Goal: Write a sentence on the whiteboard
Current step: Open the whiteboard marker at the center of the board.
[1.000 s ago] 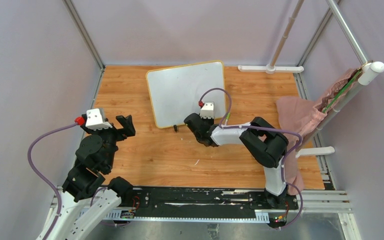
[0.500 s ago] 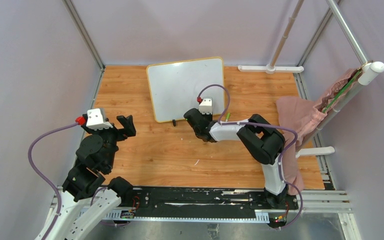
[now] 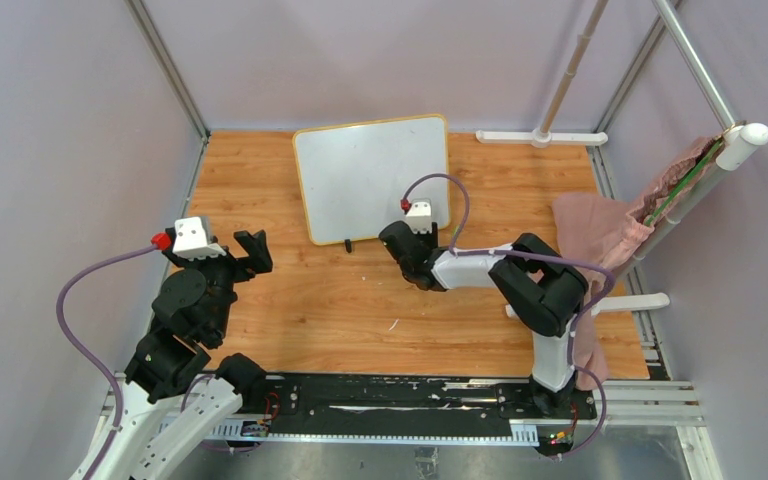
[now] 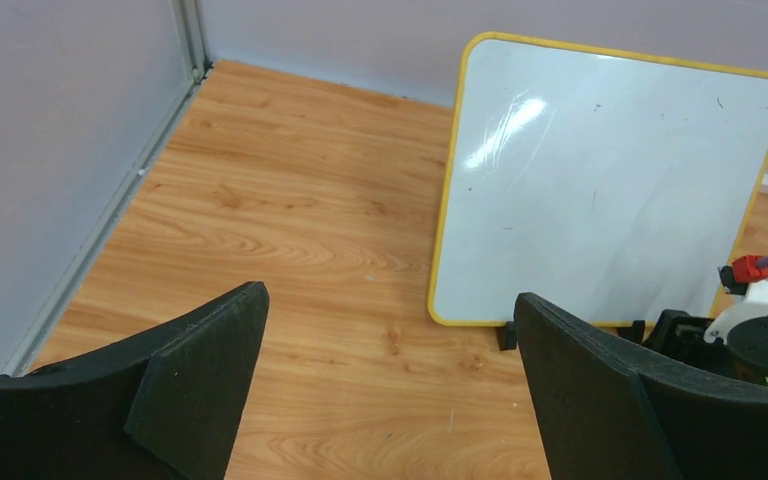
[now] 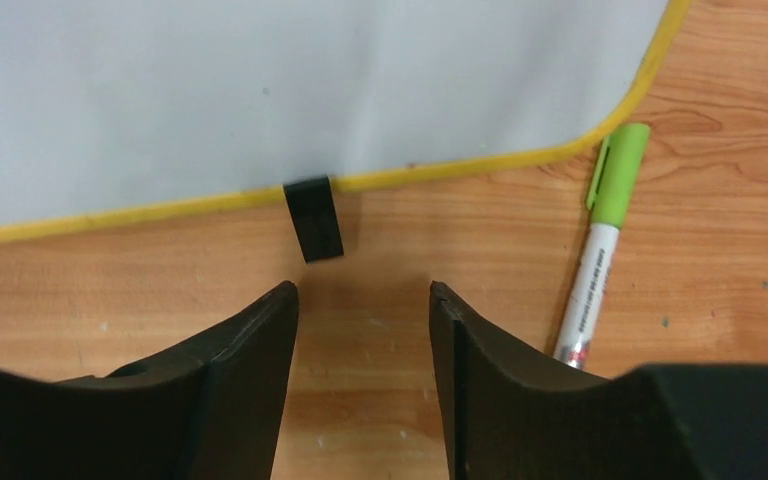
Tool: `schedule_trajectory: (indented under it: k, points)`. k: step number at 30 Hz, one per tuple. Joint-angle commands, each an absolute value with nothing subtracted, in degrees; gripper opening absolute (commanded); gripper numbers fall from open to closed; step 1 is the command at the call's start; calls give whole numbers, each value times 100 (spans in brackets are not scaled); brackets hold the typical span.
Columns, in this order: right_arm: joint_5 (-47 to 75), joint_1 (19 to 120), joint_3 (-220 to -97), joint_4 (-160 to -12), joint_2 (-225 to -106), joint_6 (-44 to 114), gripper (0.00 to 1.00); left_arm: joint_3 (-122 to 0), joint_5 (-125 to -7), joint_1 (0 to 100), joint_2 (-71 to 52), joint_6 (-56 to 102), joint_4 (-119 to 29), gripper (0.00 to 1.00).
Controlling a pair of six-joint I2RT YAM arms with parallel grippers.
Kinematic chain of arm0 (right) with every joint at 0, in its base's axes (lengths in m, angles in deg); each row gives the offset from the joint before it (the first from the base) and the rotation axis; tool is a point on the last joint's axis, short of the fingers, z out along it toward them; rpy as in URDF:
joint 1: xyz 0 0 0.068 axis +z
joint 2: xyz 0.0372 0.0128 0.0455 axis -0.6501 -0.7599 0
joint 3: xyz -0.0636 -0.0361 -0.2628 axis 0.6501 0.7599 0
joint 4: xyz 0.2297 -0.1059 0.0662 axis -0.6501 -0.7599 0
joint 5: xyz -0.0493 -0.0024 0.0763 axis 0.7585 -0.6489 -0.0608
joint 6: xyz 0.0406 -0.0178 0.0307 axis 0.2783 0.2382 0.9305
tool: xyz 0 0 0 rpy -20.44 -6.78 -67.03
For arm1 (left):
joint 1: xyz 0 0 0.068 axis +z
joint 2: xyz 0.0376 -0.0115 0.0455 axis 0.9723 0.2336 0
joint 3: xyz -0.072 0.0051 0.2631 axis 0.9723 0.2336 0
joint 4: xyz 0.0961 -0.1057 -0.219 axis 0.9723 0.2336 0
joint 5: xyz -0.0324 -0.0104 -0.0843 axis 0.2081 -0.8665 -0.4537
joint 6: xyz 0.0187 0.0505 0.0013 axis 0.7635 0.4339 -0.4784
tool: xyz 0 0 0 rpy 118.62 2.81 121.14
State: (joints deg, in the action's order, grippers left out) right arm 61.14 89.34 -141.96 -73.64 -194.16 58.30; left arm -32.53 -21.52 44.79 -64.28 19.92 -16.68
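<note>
The whiteboard [image 3: 372, 175] is glossy, smooth white with a yellow rim. The table [image 3: 360, 300] shows smooth wood grain. The marker [image 5: 597, 255] is smooth plastic. The cloth [image 3: 600, 235] is soft pink fabric. The left gripper [image 4: 388, 297] has matt black fingers [image 4: 195, 370].

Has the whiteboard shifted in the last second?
Yes. The whiteboard has slid slightly toward the back wall, and its far edge now lies closer to parallel with it.
</note>
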Motion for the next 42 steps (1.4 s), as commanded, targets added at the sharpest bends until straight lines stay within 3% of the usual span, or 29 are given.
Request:
schedule_trajectory:
  k: [1,4,10,17,35,42]
  points:
    - [6007,9125,-13811,-7842,-18905,5709,57,-3310,-2185,4435,-6436,1963,-1722,99]
    - [6058,9290,-13575,-8067,-18364,5693,61,-3302,-2250,4433,-6453,1968,-1725,100]
    - [5841,9264,-13555,-9494,-17443,6165,60,-3271,-2420,4433,-6504,1982,-1800,100]
    - [4542,8198,-13090,-9853,-16728,6609,58,-3197,-2611,4433,-6557,1989,-1926,100]
    - [3561,7363,-13593,-9604,-17628,6195,61,-3046,-2638,4433,-6578,2069,-1988,100]
    - [3559,7261,-13759,-9600,-18024,6282,52,-3038,-2633,4433,-6589,2084,-1988,100]
